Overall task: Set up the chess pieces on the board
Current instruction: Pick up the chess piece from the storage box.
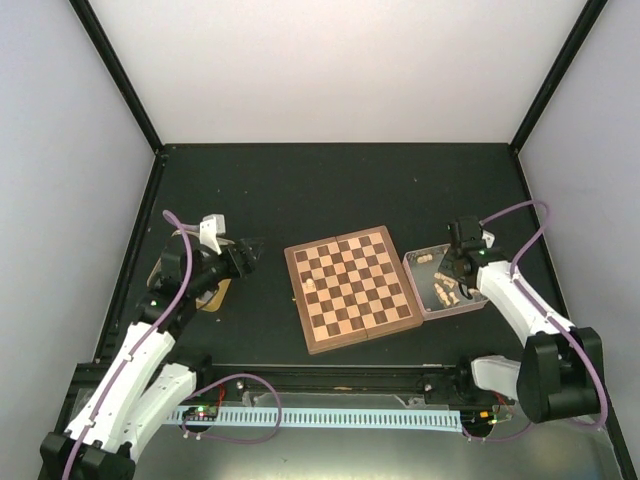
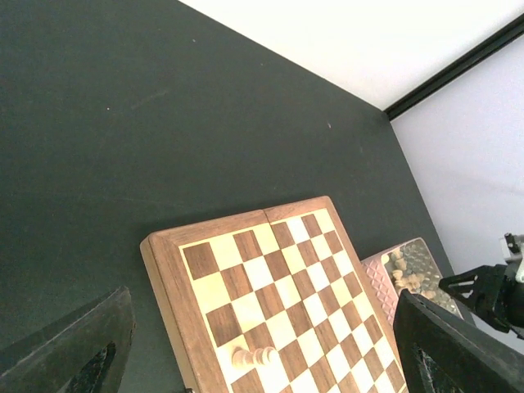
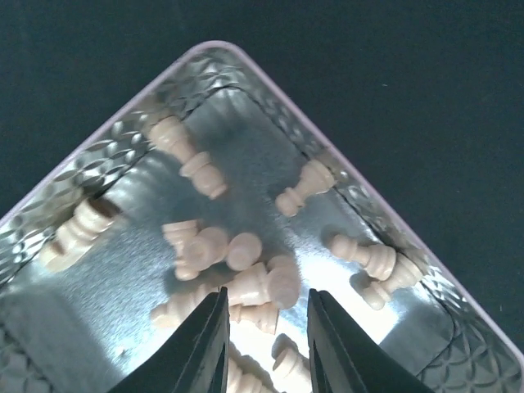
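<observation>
Right wrist view showed the right gripper (image 3: 266, 327), jaws apart, straddling pale chess pieces (image 3: 250, 286) inside the tin (image 3: 277, 108), mid-pick; next meant clamping just one. Well beyond the tin, the left gripper (image 1: 247, 256) gaped empty.

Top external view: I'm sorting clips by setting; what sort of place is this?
Probably a lab robot cell: black table, plain white panels around it, left arm and right arm mounted at its near edge.

One board (image 1: 350, 288) sits on the tabletop (image 1: 300, 190). One pale chess piece (image 2: 254, 356) stands on it. One shiny tray (image 3: 278, 110) holds roughly a dozen pale chess pieces (image 3: 205, 176); they overlap, so the exact number is unclear. One tan object (image 1: 217, 297) shows, mostly hidden.
</observation>
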